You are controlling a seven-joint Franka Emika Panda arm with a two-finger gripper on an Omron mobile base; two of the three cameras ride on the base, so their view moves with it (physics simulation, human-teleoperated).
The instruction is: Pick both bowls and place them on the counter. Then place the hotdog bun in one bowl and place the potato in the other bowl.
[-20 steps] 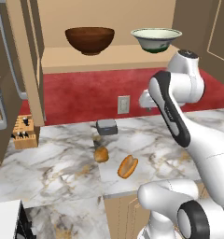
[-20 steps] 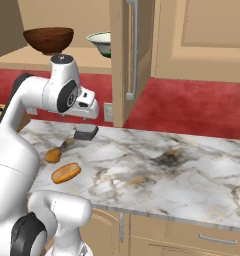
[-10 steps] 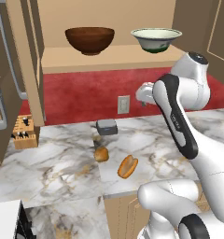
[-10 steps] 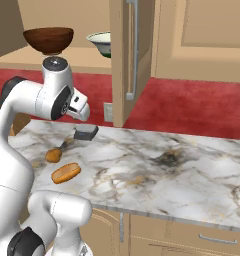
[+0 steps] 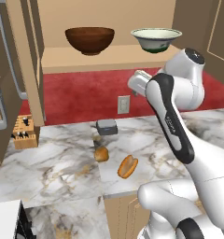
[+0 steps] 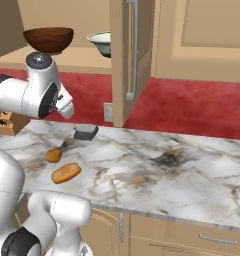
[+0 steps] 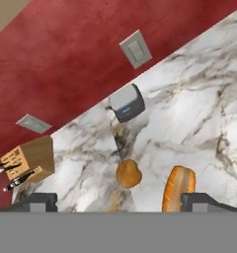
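The two dark fingertips (image 7: 36, 200) stand wide apart with nothing between them, the gripper (image 7: 118, 202) released and hanging well above the white-grey marble counter with brown veins (image 7: 199, 108). In the left base view the white hand (image 5: 141, 83) sits high in front of the red wall, just below the shelf level.

Nearest to the fingers, seen from the hand, lie two foods on the marble. One elongated orange-tan hotdog bun with a darker split middle (image 7: 178, 188) lies just inside the right fingertip. One small round golden-brown potato (image 7: 128, 173) lies about midway between the fingertips, beside the bun but apart from it. Both rest on the counter, below the gripper.

A little farther from the fingers sits one small dark grey box with a lighter top (image 7: 127, 103), with a thin brown streak on the marble running from it towards the potato. Off beyond the left fingertip stands one tan wooden knife block with dark handles (image 7: 29, 160) against the red wall.

On the red wall (image 7: 66, 59) there are two pale grey outlet plates: one (image 7: 136, 48) above the grey box, one (image 7: 33, 123) above the knife block.

Farthest off and above the gripper, on the plain tan wooden shelf (image 5: 109, 58), stand two bowls, well apart: one glossy dark brown wood-like bowl (image 5: 89, 40) on the left, one white bowl with a dark green band outside (image 5: 156, 39) on the right, nearer the hand
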